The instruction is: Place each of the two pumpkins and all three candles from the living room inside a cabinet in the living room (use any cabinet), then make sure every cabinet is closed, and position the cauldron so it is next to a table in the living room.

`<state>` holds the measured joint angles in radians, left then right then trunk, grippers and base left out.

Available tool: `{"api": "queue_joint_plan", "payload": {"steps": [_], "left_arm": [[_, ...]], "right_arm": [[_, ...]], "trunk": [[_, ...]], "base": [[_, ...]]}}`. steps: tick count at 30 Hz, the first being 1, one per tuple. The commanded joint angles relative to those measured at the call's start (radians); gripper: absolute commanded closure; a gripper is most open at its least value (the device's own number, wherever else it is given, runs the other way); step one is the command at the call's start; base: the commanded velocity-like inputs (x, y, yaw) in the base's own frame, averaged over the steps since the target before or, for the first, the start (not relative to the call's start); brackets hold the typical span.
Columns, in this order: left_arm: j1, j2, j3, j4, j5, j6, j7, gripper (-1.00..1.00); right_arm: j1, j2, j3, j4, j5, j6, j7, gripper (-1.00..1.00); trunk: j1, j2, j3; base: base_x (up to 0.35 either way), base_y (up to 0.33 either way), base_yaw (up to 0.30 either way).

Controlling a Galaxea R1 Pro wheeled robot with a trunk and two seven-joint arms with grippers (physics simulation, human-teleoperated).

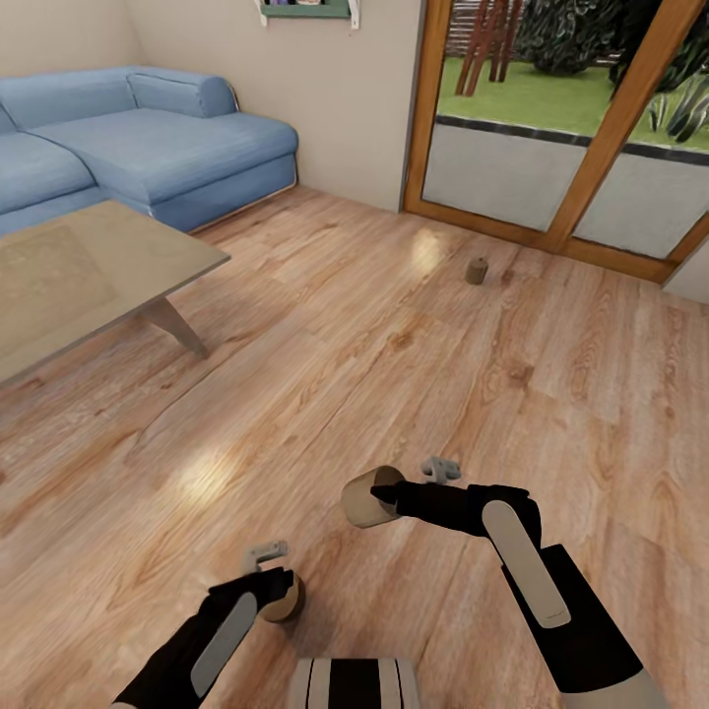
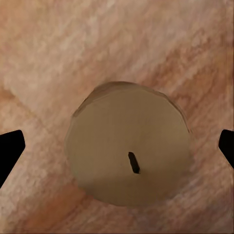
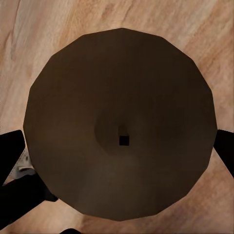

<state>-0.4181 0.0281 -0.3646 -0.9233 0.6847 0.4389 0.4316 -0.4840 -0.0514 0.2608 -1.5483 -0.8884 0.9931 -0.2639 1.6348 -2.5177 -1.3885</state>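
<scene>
Progress: early, by my judgement. No candle is in a cabinet yet. Right gripper pinches one candle between its fingers, lifted and tilted over the floor. Left gripper sits over a second candle; third candle stands far off near the glass door.

Left wrist view adds: fingers spread wide apart, either side of that candle, not touching. Right wrist view: candle face seen close, fingertips at both sides.
</scene>
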Motion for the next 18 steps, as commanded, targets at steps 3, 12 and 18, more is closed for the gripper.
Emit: {"api": "queue_joint_plan", "payload": {"steps": [3, 12, 18], "left_arm": [[-0.001, -0.005, -0.051, -0.004, 0.010, -0.028, 0.010, -1.00], [-0.001, -0.017, -0.073, -0.005, 0.007, -0.037, 0.010, -1.00], [-0.001, -0.015, -0.071, -0.004, 0.006, -0.089, 0.010, -1.00]], "right_arm": [[-0.001, -0.001, 0.002, -0.001, -0.013, 0.001, -0.011, 1.00], [0.000, -0.001, 0.003, -0.001, -0.014, 0.000, -0.011, 1.00], [0.001, -0.001, 0.003, -0.001, -0.015, -0.001, 0.018, 1.00]], "trunk": [[0.000, 0.000, -0.001], [0.002, -0.001, -0.020], [0.003, -0.002, -0.024]], "base": [[0.000, 0.000, 0.000], [0.000, 0.000, 0.000], [0.000, 0.000, 0.000]]}}
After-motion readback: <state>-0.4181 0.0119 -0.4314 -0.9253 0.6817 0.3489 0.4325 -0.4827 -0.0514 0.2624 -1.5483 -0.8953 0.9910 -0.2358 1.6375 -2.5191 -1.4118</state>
